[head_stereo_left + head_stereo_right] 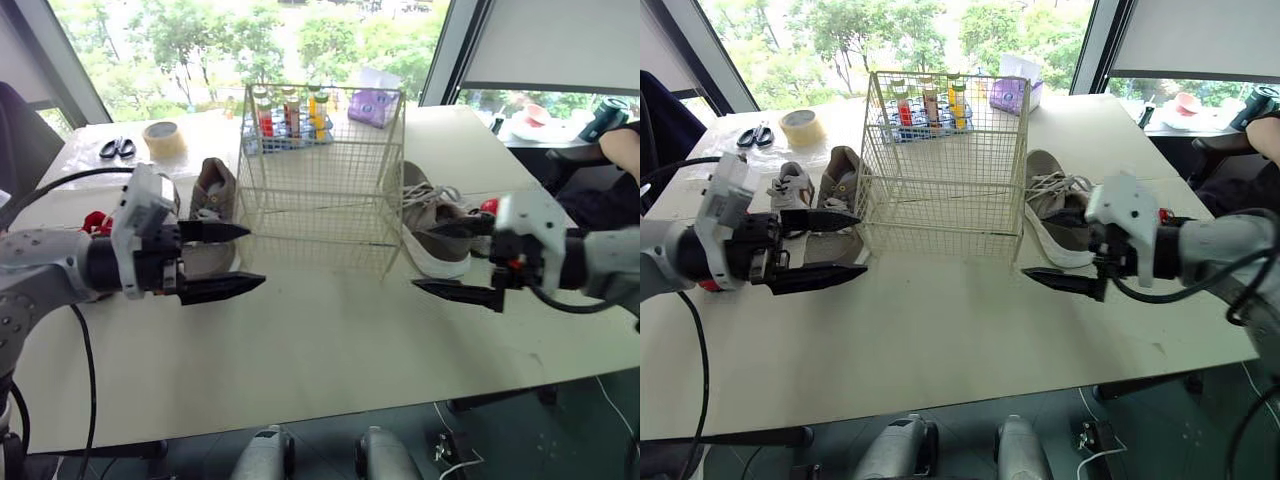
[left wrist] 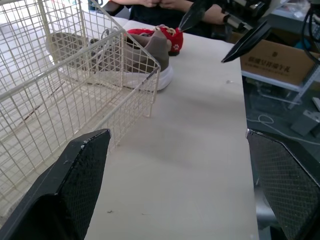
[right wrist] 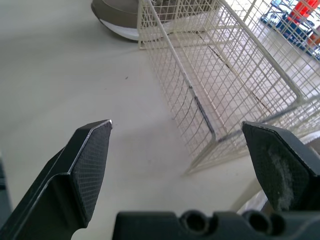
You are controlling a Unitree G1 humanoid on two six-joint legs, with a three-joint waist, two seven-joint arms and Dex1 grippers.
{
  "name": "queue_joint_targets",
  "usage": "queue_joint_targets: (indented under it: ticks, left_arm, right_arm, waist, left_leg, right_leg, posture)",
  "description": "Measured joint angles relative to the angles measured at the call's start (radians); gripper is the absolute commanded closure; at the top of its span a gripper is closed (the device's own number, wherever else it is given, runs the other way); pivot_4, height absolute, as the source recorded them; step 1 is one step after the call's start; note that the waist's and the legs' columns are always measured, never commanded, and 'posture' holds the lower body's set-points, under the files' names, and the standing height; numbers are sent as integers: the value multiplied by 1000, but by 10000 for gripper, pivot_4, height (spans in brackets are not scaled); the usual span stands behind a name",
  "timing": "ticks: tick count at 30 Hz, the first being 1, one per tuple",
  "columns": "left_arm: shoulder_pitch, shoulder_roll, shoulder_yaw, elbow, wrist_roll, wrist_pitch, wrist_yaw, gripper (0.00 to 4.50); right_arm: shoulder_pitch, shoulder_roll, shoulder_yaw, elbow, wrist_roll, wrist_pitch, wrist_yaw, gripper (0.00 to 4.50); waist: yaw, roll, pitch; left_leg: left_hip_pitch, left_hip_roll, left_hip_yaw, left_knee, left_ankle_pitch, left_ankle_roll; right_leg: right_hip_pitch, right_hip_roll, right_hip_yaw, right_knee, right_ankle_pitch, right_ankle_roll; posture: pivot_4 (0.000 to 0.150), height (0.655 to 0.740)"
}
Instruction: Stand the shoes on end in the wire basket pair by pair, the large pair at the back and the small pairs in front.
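Lab-like workroom: window-side table (image 1: 330, 340) with tape roll (image 1: 164, 137), scissors (image 1: 118, 148), vial rack (image 1: 290, 118).

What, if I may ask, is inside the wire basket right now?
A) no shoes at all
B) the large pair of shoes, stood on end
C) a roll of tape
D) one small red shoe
A: the wire basket holds no shoe. A brown shoe lies on the table outside the basket's left wall, and a laced shoe lies outside its right wall.
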State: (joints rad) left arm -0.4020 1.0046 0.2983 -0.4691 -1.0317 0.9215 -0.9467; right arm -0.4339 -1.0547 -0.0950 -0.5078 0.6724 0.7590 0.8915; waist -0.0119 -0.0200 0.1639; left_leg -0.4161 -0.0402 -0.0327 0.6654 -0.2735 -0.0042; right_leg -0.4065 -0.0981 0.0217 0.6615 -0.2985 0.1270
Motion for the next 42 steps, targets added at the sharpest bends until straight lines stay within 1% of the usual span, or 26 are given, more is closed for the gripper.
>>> queue_joint_targets:
  ticks: [2,8,10,14,16,17,19,20,24,32,36,42]
  left_arm:
    - [-12,0,-13,17,11,-3,-9,308]
    - [-43,-6,-40,23,23,-16,-13,308]
    - [-42,-10,-48,22,25,-16,-9,308]
    - [-34,-16,-49,19,31,-27,-8,308]
    - [-32,-20,-49,16,37,-36,-8,0]
    - [-30,-21,-49,16,40,-39,-8,0]
    - [-22,-22,-49,16,42,-43,-8,0]
    - [-17,-23,-49,15,45,-45,-8,0]
    - [3,-25,-49,15,64,-65,-8,0]
    - [3,-27,-49,21,79,-86,-15,0]
    - [1,-27,-49,38,87,-87,-22,0]
    - [-16,-36,-51,41,100,-98,-34,0]
  right_arm:
    - [-71,36,101,46,-82,-16,-17,0]
    - [-254,153,335,178,-280,-43,-27,0]
    - [-286,181,393,219,-342,-61,-19,0]
    - [-324,223,456,270,-421,-88,1,0]
    - [-339,232,486,286,-461,-105,17,5691]
    - [-346,232,500,297,-482,-118,24,9429]
    - [-351,234,517,311,-515,-138,39,18757]
    - [-351,238,520,320,-531,-148,49,24670]
    - [-357,250,521,349,-565,-171,82,44626]
    - [-369,235,523,404,-620,-300,179,44626]
    - [-366,171,500,424,-606,-385,288,44626]
    - [-364,150,470,444,-577,-481,415,44626]
  waist:
    - [0,0,0]
    - [-3,0,0]
    - [0,0,0]
    - [1,0,0]
    - [1,0,0]
    - [1,0,0]
    - [1,0,0]
    - [1,0,0]
    - [1,0,0]
    - [3,0,0]
    - [2,0,1]
    - [-4,2,2]
  left_leg:
    - [0,0,0,0,1,-2]
    - [0,0,0,0,2,-4]
    - [-1,0,0,0,2,-4]
    - [-1,0,0,0,2,-4]
    - [0,0,0,0,2,-4]
    - [0,0,0,0,2,-4]
    - [-1,-1,0,0,2,-4]
    - [-1,-1,0,0,2,-4]
    - [0,-1,0,0,2,-4]
    - [-1,-1,0,0,2,-4]
    - [-1,-1,0,0,2,-4]
    - [-1,-1,0,0,2,-4]
  right_leg:
    - [0,0,0,0,0,0]
    - [-1,0,0,0,0,0]
    - [-1,0,0,0,0,0]
    - [-1,0,0,0,0,0]
    - [-1,0,0,1,0,0]
    - [-1,0,0,1,0,0]
    - [-1,0,0,1,0,0]
    - [-1,0,0,1,0,0]
    - [-1,0,0,1,0,0]
    - [-1,0,0,1,0,0]
    - [-1,0,0,0,0,0]
    - [-2,0,0,1,0,0]
  posture:
    - [1500,7400]
    - [1500,7400]
    - [1500,7400]
    - [1500,7400]
    - [1500,7400]
    - [1500,7400]
    - [1500,7400]
    - [1500,7400]
    - [1500,7400]
    - [1500,7400]
    - [1500,7400]
    - [1500,7400]
